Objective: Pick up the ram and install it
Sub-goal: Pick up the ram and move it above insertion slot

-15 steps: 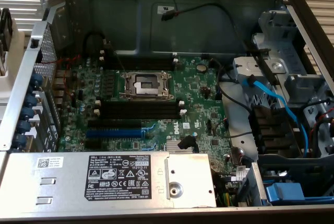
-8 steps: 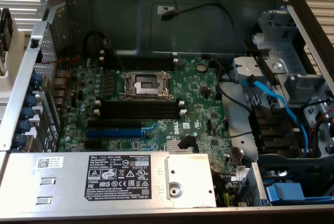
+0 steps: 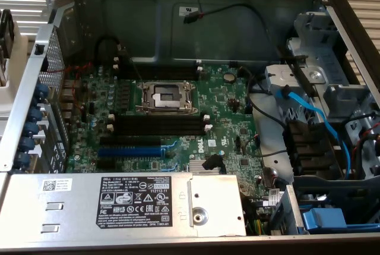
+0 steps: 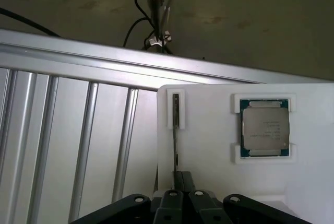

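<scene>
Currently the ram [image 4: 176,112] stands on edge in a narrow groove of the white holder tray [image 4: 209,109], beside a processor chip [image 4: 264,127] seated in its own recess. The gripper [image 4: 181,179] sits at the strip's near end and in line with it. The ram's long axis runs straight away from the jaws along the groove. The jaws are shut; whether they are pinching the strip cannot be told. In the exterior view, the black memory slots [image 3: 157,123] on the motherboard [image 3: 225,124] lie unfilled, just beside the open processor socket [image 3: 166,96]. Installation is judged not yet done.
</scene>
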Controlling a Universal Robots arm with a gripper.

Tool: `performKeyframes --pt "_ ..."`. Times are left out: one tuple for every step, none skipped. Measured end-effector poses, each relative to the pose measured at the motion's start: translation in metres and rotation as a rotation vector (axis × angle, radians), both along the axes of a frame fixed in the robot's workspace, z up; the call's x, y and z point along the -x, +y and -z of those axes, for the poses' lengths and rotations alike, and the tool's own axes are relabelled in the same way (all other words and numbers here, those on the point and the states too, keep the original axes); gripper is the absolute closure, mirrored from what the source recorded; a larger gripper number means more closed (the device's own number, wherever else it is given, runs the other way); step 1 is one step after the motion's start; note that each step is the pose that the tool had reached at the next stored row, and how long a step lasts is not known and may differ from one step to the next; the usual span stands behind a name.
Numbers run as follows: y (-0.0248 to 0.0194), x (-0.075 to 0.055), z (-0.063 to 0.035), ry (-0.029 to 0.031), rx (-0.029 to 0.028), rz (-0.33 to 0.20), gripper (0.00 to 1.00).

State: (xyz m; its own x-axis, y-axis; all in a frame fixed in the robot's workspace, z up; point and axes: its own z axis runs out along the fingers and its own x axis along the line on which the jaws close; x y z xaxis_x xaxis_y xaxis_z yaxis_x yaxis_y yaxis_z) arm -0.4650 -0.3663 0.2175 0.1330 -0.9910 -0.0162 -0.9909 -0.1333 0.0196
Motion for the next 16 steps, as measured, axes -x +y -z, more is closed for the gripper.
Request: performKeyframes --pt "0.0000 0.0000 0.0000 0.0000 0.0000 0.000 0.90" --pt "0.0000 0.0000 0.0000 0.0000 0.0000 0.000 0.90" --pt "0.0000 0.0000 0.0000 0.0000 0.0000 0.000 0.90" --pt "0.0000 0.0000 0.0000 0.0000 0.0000 0.000 0.90" --pt "0.0000 0.0000 0.0000 0.0000 0.0000 0.000 0.90" --pt "0.0000 0.0000 0.0000 0.0000 0.0000 0.000 0.88" --pt "0.0000 0.0000 0.0000 0.0000 0.0000 0.000 0.88" --pt "0.0000 0.0000 0.0000 0.0000 0.0000 0.000 0.83" --pt "0.0000 0.0000 0.0000 0.0000 0.0000 0.000 0.83" --pt "0.0000 0.0000 0.0000 0.0000 0.0000 0.000 0.83" --pt "0.0000 0.0000 0.0000 0.0000 0.0000 0.000 0.75" --pt "0.0000 0.0000 0.0000 0.0000 0.0000 0.000 0.75" --pt "0.0000 0.0000 0.0000 0.0000 0.0000 0.000 0.75" --pt "0.0000 0.0000 0.0002 -0.0002 0.0001 0.000 0.75" --pt "0.0000 0.0000 0.0008 -0.0007 0.0000 0.000 0.75" --pt "-0.0001 0.0000 0.0018 -0.0017 0.0001 0.000 0.75"
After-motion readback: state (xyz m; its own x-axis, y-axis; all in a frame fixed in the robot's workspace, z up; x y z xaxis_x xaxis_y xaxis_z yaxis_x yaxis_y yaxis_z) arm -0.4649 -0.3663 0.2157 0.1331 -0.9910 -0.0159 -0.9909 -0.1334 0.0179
